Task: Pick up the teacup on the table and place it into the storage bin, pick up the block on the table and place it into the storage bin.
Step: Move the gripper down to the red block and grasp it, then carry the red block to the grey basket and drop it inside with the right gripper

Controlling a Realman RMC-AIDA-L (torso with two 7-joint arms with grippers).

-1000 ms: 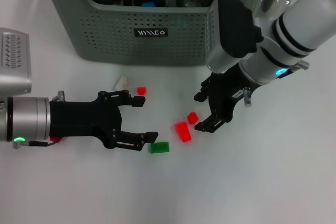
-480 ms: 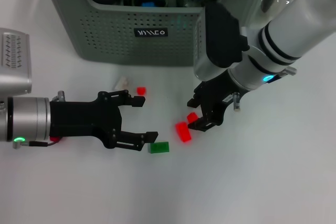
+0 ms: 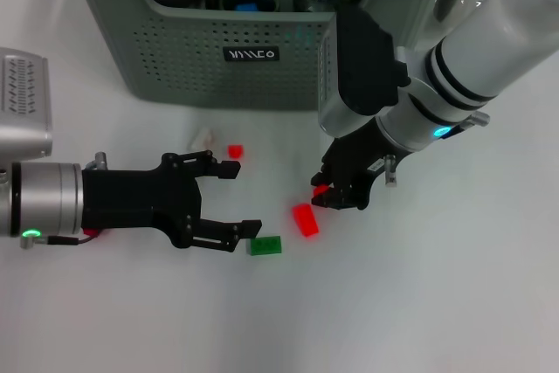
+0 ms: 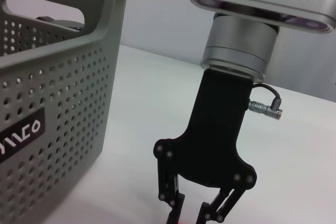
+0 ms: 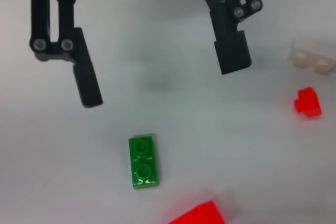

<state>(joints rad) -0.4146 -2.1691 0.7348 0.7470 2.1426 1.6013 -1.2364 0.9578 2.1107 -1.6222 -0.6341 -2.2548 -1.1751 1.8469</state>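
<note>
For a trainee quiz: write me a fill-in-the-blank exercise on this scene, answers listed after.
1. The right claw is closing on a small ____ block.
2. The left claw hovers open, with a ____ block lying just beyond its fingertips.
3. The storage bin has ____ walls and a black label.
4. A larger red block lies on the white ____.

Missing words: red; green; perforated; table
</note>
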